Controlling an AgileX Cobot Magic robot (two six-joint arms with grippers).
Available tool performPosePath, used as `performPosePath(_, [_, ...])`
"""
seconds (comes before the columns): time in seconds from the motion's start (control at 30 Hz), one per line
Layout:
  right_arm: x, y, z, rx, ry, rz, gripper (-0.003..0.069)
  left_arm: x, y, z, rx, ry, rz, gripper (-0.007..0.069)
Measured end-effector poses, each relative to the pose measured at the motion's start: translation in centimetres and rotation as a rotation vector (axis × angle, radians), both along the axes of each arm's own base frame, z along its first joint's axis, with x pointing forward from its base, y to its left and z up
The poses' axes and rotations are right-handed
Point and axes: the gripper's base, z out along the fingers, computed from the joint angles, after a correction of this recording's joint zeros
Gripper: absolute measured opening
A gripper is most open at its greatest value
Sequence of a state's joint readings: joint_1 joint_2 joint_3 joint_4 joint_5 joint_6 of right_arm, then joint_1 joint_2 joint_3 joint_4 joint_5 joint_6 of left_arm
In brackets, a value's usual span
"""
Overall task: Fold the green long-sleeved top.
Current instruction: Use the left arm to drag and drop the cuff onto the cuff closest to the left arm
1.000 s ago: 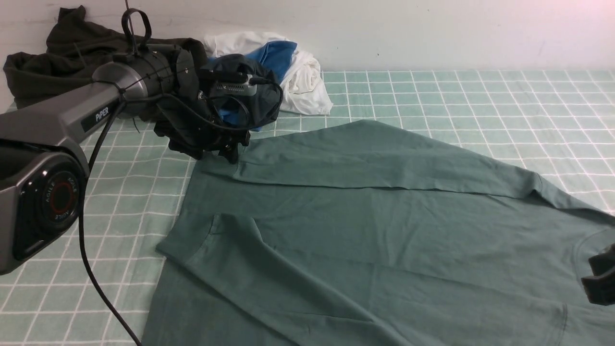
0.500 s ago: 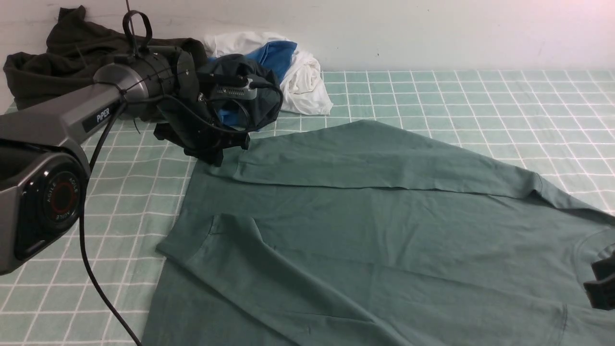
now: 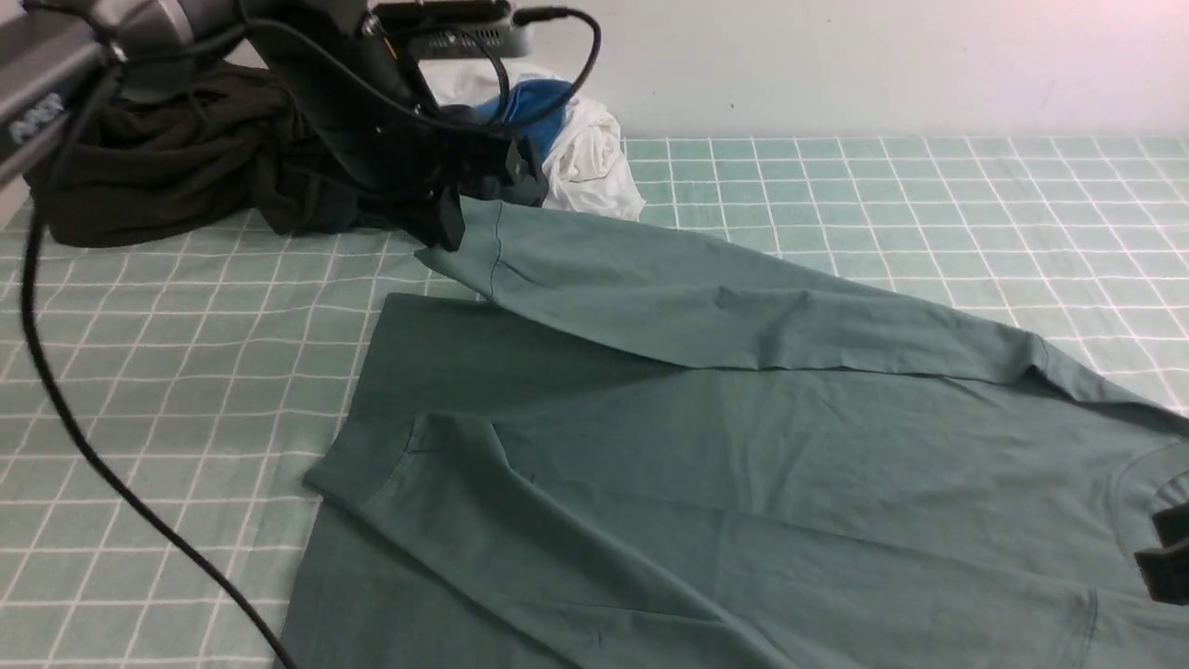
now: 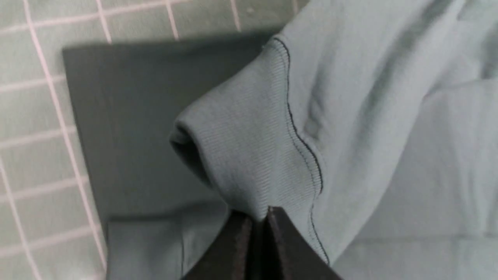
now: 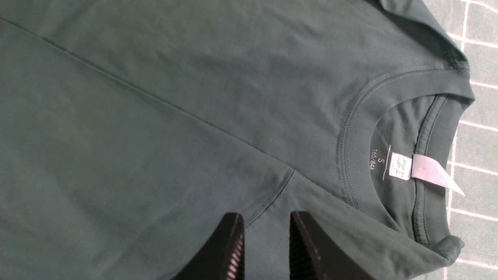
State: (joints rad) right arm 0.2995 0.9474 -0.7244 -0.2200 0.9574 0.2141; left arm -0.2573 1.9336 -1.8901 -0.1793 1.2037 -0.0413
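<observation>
One green top (image 3: 743, 465), left pincer (image 4: 259, 217), right pincer (image 5: 266, 223), one dark garment (image 3: 167, 177), one white garment (image 3: 590, 153).

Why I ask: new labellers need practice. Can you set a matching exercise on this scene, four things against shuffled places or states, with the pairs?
Things
1. left end effector
2. right end effector
3. dark olive garment
4. neck label

Places or states
a. inside the ribbed collar
b. heaped at the far left
c. shut on the sleeve cuff, held off the table
d. open, over the green top near its neck

Pairs: 1-c, 2-d, 3-b, 4-a
</observation>
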Motion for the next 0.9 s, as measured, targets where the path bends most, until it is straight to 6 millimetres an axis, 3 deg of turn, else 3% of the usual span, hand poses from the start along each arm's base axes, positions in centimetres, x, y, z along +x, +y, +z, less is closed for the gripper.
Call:
performPosePath(0.13, [-0.3, 0.1, 0.1, 0.021, 0.003, -0.004, 0.0168, -4.1, 1.0, 0.9, -0.006, 0.037, 0.008, 0.0039])
performPosePath(0.2, [-0.5, 0.1, 0.3, 0.027, -0.004, 0.0, 0.0169, -5.6, 1.3, 0.2, 0.001, 0.077, 0.009, 0.0039])
performPosePath(0.23, [-0.8, 0.2, 0.6, 0.032, -0.02, 0.014, 0.017, -7.7, 1.9, -0.5, 0.009, 0.11, 0.004, 0.0043])
performPosePath(0.27, [-0.9, 0.3, 0.6, 0.033, -0.023, 0.018, 0.017, -7.9, 1.9, -0.6, 0.01, 0.115, 0.005, 0.0043])
performPosePath(0.33, [-1.6, 0.6, 1.2, 0.037, -0.059, 0.057, 0.0171, -10.8, 2.7, -3.1, 0.033, 0.175, -0.003, 0.006])
performPosePath(0.43, [-2.3, 0.8, 1.5, 0.024, -0.076, 0.094, 0.0174, -13.2, 3.4, -5.6, 0.044, 0.196, 0.0, 0.0101])
performPosePath(0.57, [-2.8, 0.8, 1.6, 0.004, -0.063, 0.113, 0.0177, -14.7, 3.9, -8.6, 0.059, 0.22, 0.007, 0.0184])
performPosePath(0.67, [-3.3, 0.9, 1.3, -0.022, -0.008, 0.153, 0.0186, -15.7, 4.2, -10.6, 0.077, 0.245, 0.0, 0.0316])
performPosePath(0.77, [-4.0, 1.3, 1.7, -0.022, 0.065, 0.208, 0.0199, -16.2, 4.3, -10.2, 0.1, 0.234, -0.099, 0.0411])
performPosePath(0.87, [-4.5, 1.5, 1.9, -0.016, 0.12, 0.257, 0.021, -17.2, 4.1, -9.4, 0.123, 0.239, -0.202, 0.0442])
performPosePath(0.9, [-4.8, 1.8, 1.9, 0.009, 0.141, 0.292, 0.0216, -18.4, 3.4, -8.7, 0.146, 0.25, -0.313, 0.0449])
